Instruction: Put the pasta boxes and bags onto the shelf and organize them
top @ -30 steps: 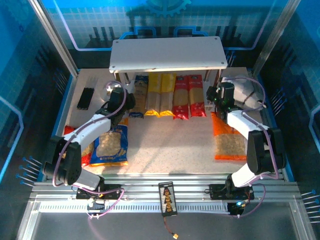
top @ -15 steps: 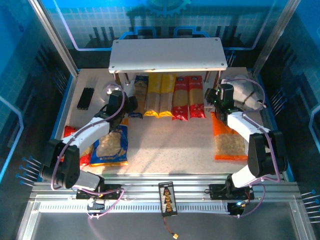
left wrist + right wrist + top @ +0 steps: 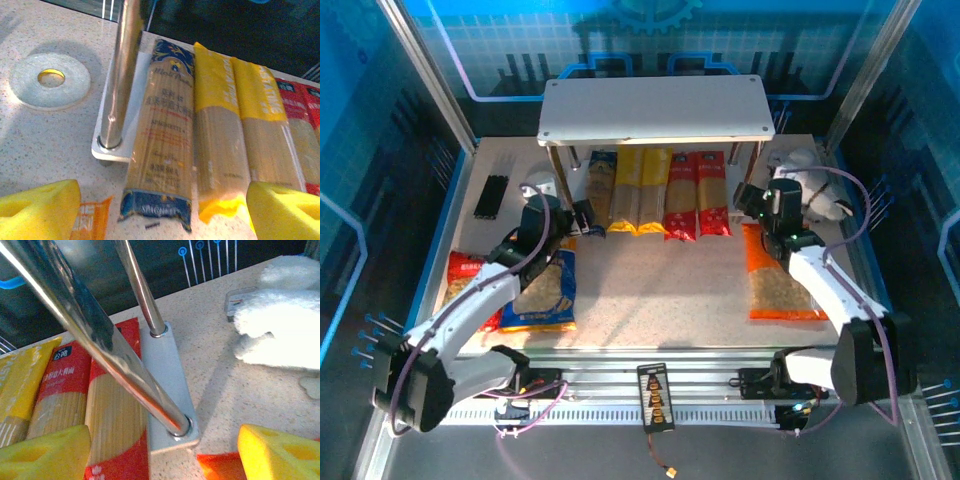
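Top external, shelf: the shelf (image 3: 655, 108) stands at 12 o'clock on the table, and its upper board is bare.
Top external, boxes: the dark blue box (image 3: 601, 185), the yellow boxes (image 3: 625, 190) and the red boxes (image 3: 712, 192) lie side by side on the table under the shelf, long ends pointing to 6 o'clock.
Top external, bags: the blue bag (image 3: 545, 290) lies at 8 o'clock with the red bag (image 3: 465, 278) just beside it at its 9 o'clock. The orange bag (image 3: 780, 275) lies at 4 o'clock. All three are on the table, off the shelf.
Top external, grippers: the left gripper (image 3: 582, 213) hangs at the near end of the dark blue box. The right gripper (image 3: 748, 195) is by the right front post, with the plush toy (image 3: 815, 190) at its 3 o'clock.
Left wrist, tool: its fingers (image 3: 37, 210) stand wide apart with nothing between them. The dark blue box runs toward 12 o'clock, touching its yellow neighbour, with a shelf post at 11 o'clock.
Right wrist, tool: its fingers (image 3: 280, 452) are spread and empty. The outer red box lies at 10 o'clock, and a corner of the orange bag shows at 6 o'clock.
Step, judged: the boxes look placed, so the bags seem to come next.
Doing it well: each arm should back toward 6 o'clock clear of the posts, then pinch its nearest bag by a short edge rather than over the window. The free upper board looks like the natural place for the bags, laid flat in a row.
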Action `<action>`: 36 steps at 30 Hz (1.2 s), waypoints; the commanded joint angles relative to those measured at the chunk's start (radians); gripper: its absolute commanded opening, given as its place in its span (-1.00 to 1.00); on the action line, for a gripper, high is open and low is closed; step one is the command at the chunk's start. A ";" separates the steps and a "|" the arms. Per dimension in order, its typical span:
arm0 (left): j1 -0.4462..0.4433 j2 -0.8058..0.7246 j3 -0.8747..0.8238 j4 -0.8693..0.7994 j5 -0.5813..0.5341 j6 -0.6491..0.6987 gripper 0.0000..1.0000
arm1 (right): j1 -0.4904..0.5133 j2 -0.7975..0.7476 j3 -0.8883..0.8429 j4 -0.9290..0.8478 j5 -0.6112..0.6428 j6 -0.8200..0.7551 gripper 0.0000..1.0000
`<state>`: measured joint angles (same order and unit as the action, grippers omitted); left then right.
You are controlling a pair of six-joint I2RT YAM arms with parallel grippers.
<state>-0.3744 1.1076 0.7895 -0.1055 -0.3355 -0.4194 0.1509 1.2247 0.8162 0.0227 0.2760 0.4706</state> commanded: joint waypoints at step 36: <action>-0.328 -0.563 0.052 -0.605 -0.317 -0.220 0.69 | 0.957 0.367 0.098 -0.040 -0.527 0.396 0.29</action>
<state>-0.6926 0.5472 0.8074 -0.6777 -0.6296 -0.6731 1.0763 1.4994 0.8291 -0.1616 -0.1917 0.8177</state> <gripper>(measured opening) 0.845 0.641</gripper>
